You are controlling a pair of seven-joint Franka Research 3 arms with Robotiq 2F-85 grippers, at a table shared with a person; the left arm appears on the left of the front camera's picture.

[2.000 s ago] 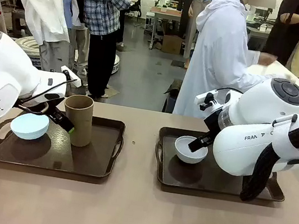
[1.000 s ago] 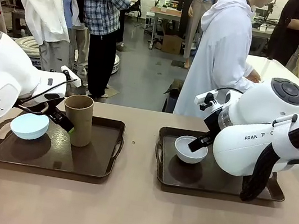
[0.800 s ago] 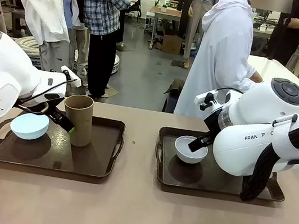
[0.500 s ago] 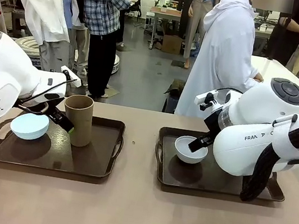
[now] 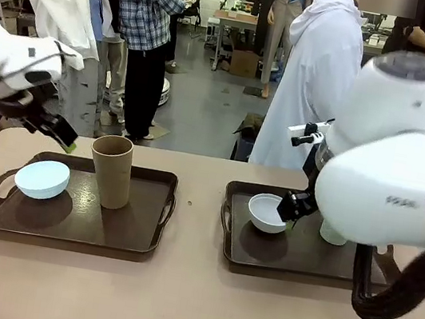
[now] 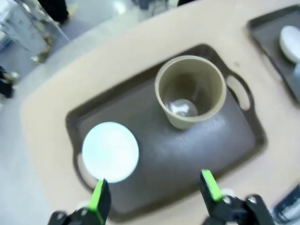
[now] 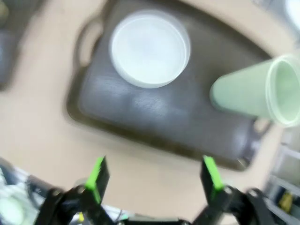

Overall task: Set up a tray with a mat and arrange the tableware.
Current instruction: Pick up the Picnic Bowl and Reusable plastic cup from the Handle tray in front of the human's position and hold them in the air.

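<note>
On the left tray [image 5: 144, 234] stand a pale blue bowl [image 5: 42, 179] and a tall tan cup [image 5: 112, 170]. My left gripper [image 5: 57, 132] hangs open above the tray's far left corner. Seen from the left wrist, the blue bowl [image 6: 110, 151] and tan cup [image 6: 190, 91] lie well below its open gripper [image 6: 154, 194]. The right tray [image 5: 301, 263] holds a greyish white bowl [image 5: 267, 213] and a pale green cup [image 5: 333, 232], half hidden by my right arm. My right gripper [image 5: 294, 208] is open beside the bowl. I cannot tell a mat from the trays' dark floors.
In the right wrist view the white bowl [image 7: 150, 48] and green cup [image 7: 255, 91] stand on their tray [image 7: 140, 117], under the open gripper [image 7: 154, 178]. A person in white [image 5: 315, 71] stands at the far edge, back turned. Bare table lies between and before the trays.
Both arms have lifted. The left gripper rose from beside the tan cup to the far left. The right arm swung up, uncovering the green cup.
</note>
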